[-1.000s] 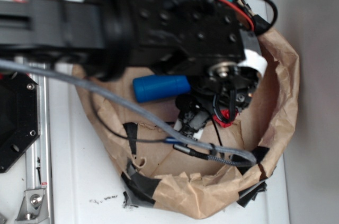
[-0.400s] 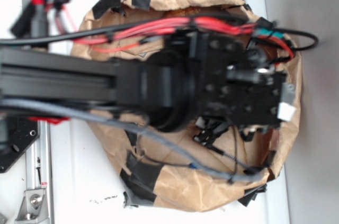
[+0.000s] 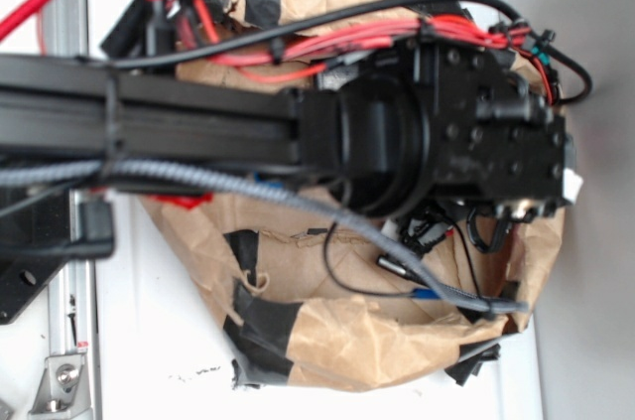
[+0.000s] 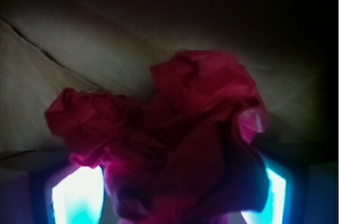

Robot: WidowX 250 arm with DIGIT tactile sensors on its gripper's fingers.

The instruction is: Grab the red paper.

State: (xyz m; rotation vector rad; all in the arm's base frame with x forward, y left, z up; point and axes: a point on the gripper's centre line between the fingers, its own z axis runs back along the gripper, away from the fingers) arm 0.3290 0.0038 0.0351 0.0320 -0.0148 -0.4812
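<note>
Reaching into the bag (image 3: 327, 341), the gripper (image 4: 169, 187) straddles the red paper (image 4: 175, 139) at lower centre (fingers spread, grasp not yet closed).

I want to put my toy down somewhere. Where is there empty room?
Bare white table lies left of the brown paper bag and below the black arm. Inside the bag it is crowded with arm and cables. In the wrist view, the red paper fills the space between the claw's fingers.

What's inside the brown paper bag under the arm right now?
From the exterior view, the arm covers most of the brown paper bag; only cables and part of a blue object show inside. The wrist view shows the red paper close up between the claw fingers. Anything else inside is hidden.
</note>
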